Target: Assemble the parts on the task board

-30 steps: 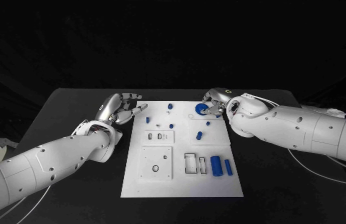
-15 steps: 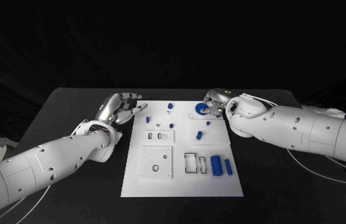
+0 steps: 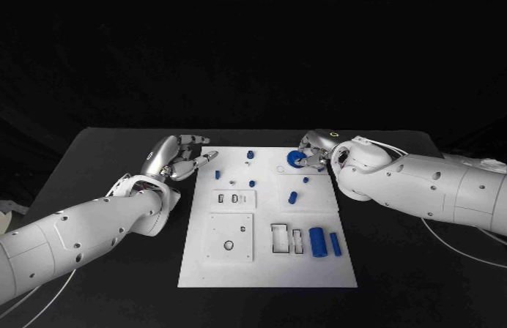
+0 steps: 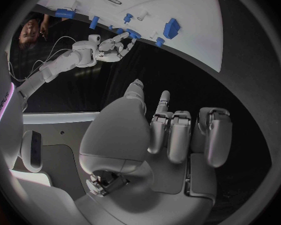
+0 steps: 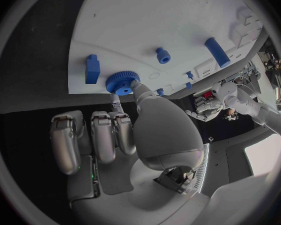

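Currently the blue gear (image 5: 122,82) sits at the far right corner of the task board (image 3: 264,262), pinched by the right hand (image 3: 313,154), fingers (image 5: 121,103) clamped on its rim. Left hand (image 3: 174,158), fingers loosely curled on nothing, hovers off the board's far left edge, well apart.

I see the task board (image 3: 269,262) as smooth white plastic, flat and a little shiny. The blue parts, like the ridged gear (image 5: 122,81) and the long peg (image 5: 217,52), look like matt plastic. The table (image 3: 95,152) is dull black and soft-looking, like cloth. My left hand (image 4: 172,135) and right hand (image 5: 125,130) look like shiny silver metal with smooth grey shells.
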